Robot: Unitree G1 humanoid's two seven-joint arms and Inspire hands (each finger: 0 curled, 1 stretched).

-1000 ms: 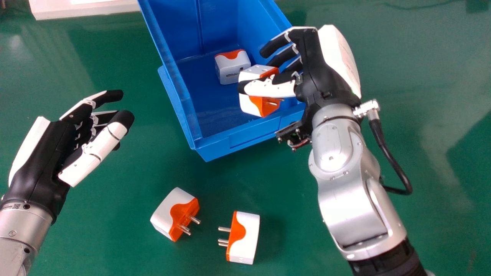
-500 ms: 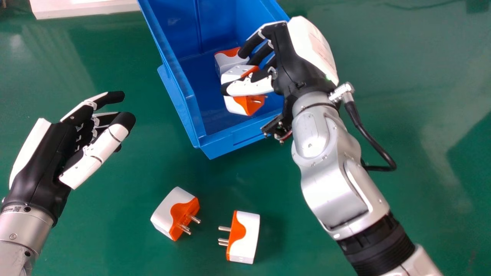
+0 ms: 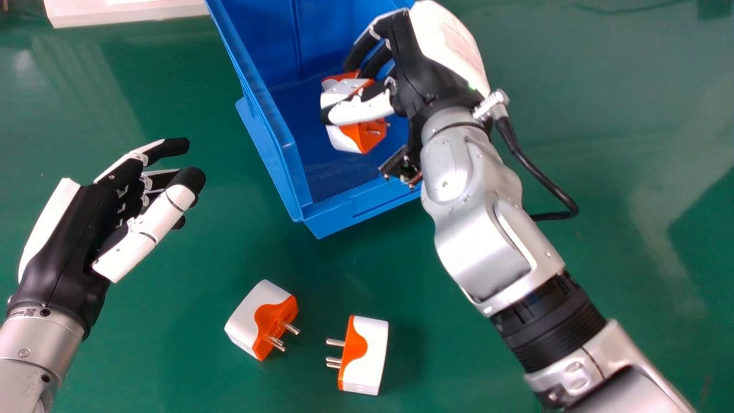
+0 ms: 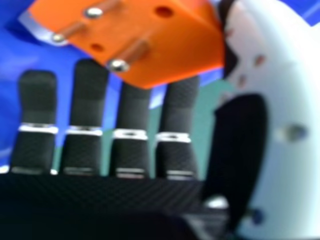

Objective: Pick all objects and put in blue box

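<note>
1. Over the left of the tabletop (image 3: 619,172), the left hand (image 3: 71,235) hangs loosely open, idle, clear of the box's left edge.
2. Before the box's near left corner, the left loose adapter (image 3: 251,314) lies with pins towards its neighbour; its plain white side likely offers the safer hold.
3. The blue box (image 3: 373,199) stands askew, near left corner towards the robot. Its long left wall bounds sideways travel, yet floor shows between that wall and the adapters.
4. Deeper in, a boxed adapter (image 3: 339,76) sits partly hidden; whether the carried one touches it I cannot tell.
5. Below the box's near edge, the right loose adapter (image 3: 371,355) lies pins leftward, with bare tabletop to its right for an approach.
6. Over the box floor, the right hand (image 3: 427,77) pinches the held adapter (image 3: 343,140) between thumb and fingers, pins free, probably for easy release. The near rim should be cleared when withdrawing.
</note>
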